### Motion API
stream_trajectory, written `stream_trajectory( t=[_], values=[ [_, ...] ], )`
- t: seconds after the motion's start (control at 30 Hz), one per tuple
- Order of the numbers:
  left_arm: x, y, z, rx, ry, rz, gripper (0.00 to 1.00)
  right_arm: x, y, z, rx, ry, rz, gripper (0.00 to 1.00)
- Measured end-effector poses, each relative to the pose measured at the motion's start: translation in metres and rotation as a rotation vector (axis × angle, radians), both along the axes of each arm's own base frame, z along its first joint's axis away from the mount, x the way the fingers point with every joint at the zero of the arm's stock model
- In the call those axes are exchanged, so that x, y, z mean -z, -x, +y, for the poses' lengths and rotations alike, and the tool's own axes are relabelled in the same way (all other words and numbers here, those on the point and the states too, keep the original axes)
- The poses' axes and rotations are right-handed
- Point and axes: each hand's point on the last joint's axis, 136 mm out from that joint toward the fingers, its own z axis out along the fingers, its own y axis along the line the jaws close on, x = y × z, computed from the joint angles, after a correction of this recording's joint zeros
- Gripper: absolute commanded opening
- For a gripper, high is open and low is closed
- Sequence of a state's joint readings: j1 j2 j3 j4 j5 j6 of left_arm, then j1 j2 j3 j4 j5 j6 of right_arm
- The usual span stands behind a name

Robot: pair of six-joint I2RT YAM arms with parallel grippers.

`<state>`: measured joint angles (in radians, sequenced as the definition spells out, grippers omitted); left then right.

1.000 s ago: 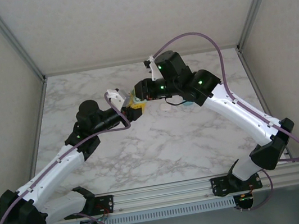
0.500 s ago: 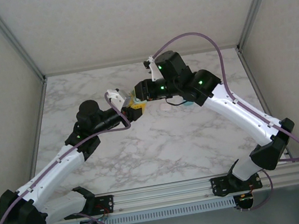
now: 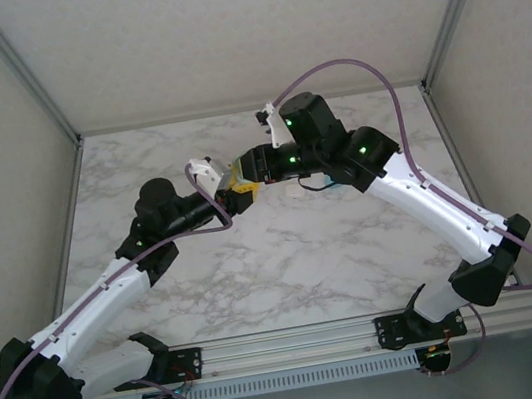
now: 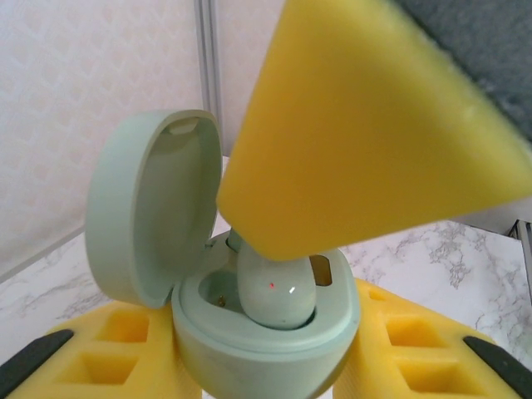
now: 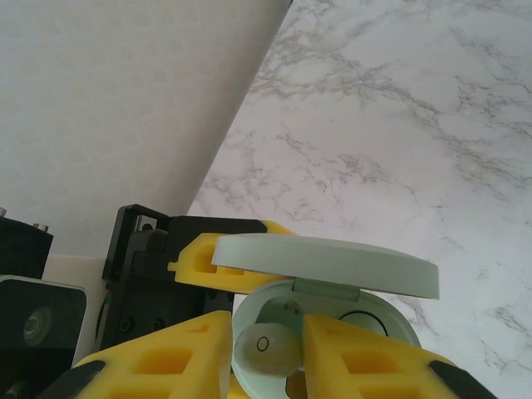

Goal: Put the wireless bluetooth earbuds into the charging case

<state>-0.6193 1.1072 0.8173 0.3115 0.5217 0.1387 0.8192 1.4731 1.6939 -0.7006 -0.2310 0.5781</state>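
Seating step: right end effector [image 5: 266, 353] pinches the mint earbud [image 4: 274, 291] into the charging case [image 4: 274, 353] the left end effector [image 3: 236, 198] clamps; next, probably a gentle release.

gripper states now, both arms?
Left gripper: closed, holding the mint green charging case, lid open.
Right gripper: jaws flank the mint green earbud in the case; grip cannot be told.

Yellow foam finger pad [image 4: 366, 125] is covering top of mint green plastic earbud [image 4: 278, 291]; mint green clamshell charging case [image 4: 266, 357] btm is running off frame edge.
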Motion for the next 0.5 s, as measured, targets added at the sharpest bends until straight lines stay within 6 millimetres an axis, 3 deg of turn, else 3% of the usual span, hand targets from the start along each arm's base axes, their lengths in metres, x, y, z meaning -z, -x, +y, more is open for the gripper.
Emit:
stream_trajectory(
  t=[0.5],
  values=[
    [0.0, 0.0, 0.0, 0.001, 0.0, 0.0, 0.19, -0.023, 0.009, -0.015, 0.011, -0.034, -0.07, 0.32]
  ],
)
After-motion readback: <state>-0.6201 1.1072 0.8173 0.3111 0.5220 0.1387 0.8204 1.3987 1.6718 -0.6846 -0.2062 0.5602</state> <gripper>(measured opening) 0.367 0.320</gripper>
